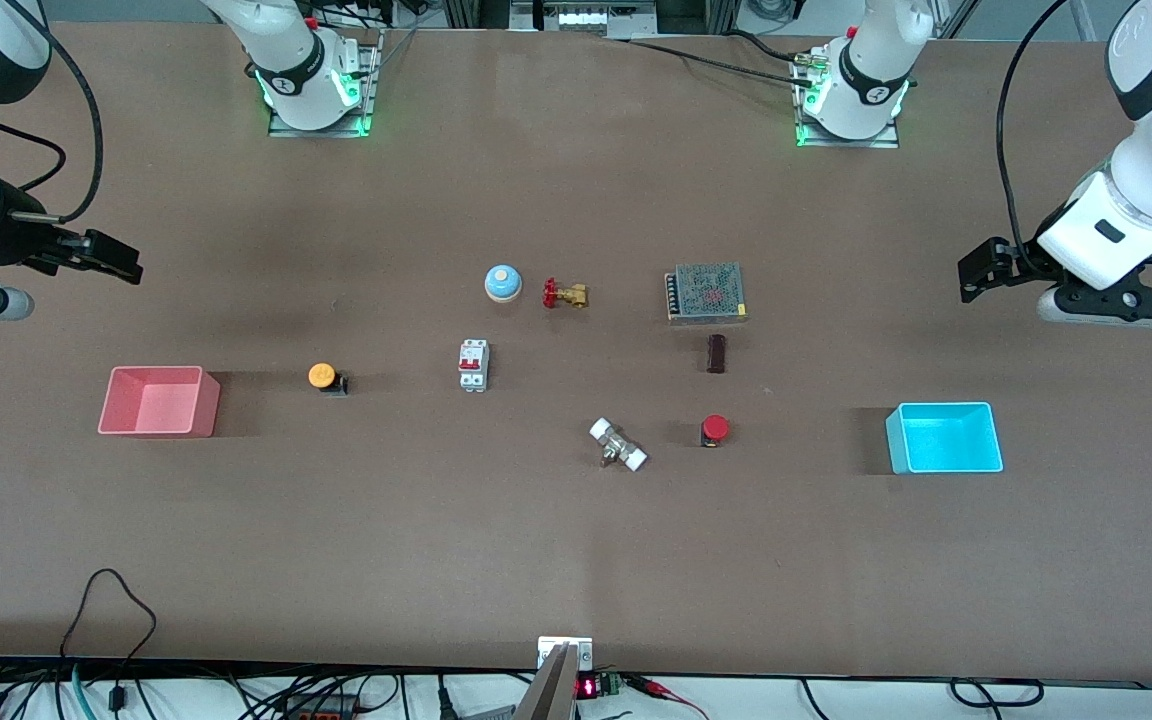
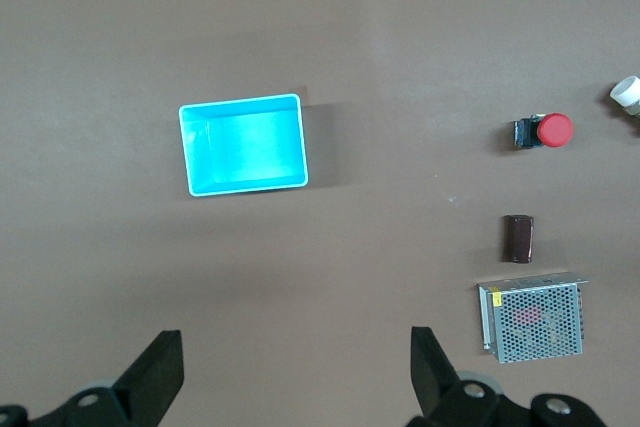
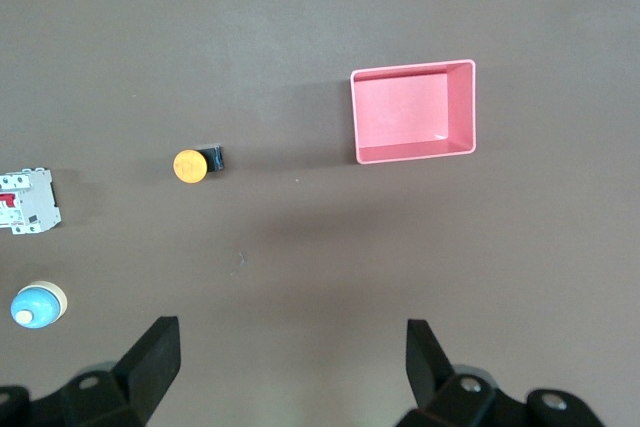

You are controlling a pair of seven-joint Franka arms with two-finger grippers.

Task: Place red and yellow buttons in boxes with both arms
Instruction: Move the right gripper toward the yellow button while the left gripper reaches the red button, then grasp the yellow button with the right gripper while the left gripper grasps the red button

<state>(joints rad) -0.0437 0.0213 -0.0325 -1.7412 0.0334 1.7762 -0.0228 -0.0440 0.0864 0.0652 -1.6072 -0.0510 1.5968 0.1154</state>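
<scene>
Work on the sorting job has not visibly begun: the red button [image 1: 715,430] and the yellow button [image 1: 323,376] both sit on the bare tabletop [image 1: 576,560], and the pink box [image 1: 158,401] and cyan box [image 1: 944,438] hold nothing. Taking the white circuit breaker [image 1: 473,365] as the marker, the yellow button lies beside it toward the right arm's end, with the pink box farther along that way. The red button lies toward the left arm's end and a little nearer the front camera, with the cyan box farther along again. The left claw [image 2: 290,372] hangs with fingers spread wide over open tabletop near the cyan box; the right claw [image 3: 290,367] hangs likewise spread near the pink box. Both pickups and both drops remain. Room looks generous: each button has a clear run to its nearest box, though a white-capped fitting [image 1: 618,445] sits near the red button, and a dark block [image 1: 717,353] lies close too.
</scene>
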